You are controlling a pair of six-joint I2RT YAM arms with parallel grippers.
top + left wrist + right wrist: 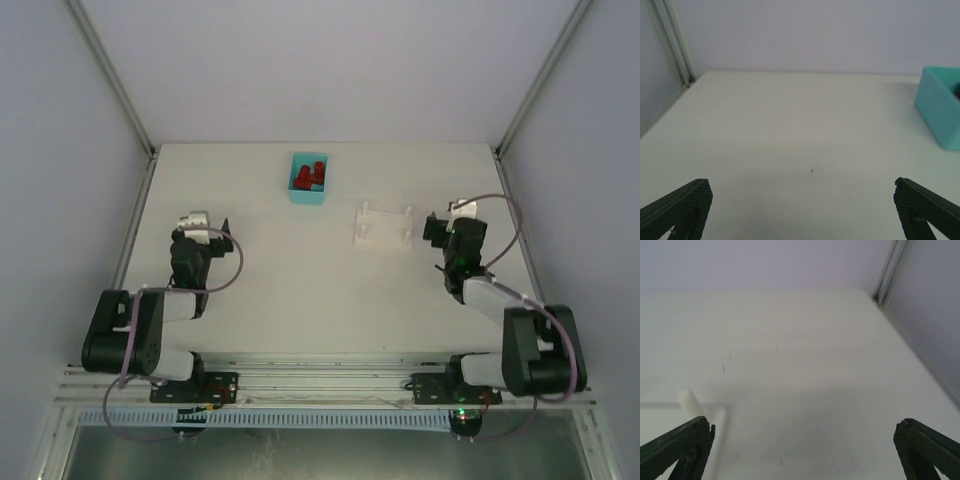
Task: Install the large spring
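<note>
A teal bin [307, 180] at the back centre holds red springs [309, 175]. A white fixture with upright posts [384, 228] sits on the table to the right of the bin. My left gripper [209, 228] is open and empty at the left, well away from the bin, whose corner shows at the right edge of the left wrist view [941, 106]. My right gripper [437, 228] is open and empty just right of the fixture; one white post [690, 401] shows at the left of the right wrist view.
The white table [280, 290] is enclosed by light walls with metal frame rails at the back corners [150, 150]. A metal rail [320, 375] runs along the near edge by the arm bases.
</note>
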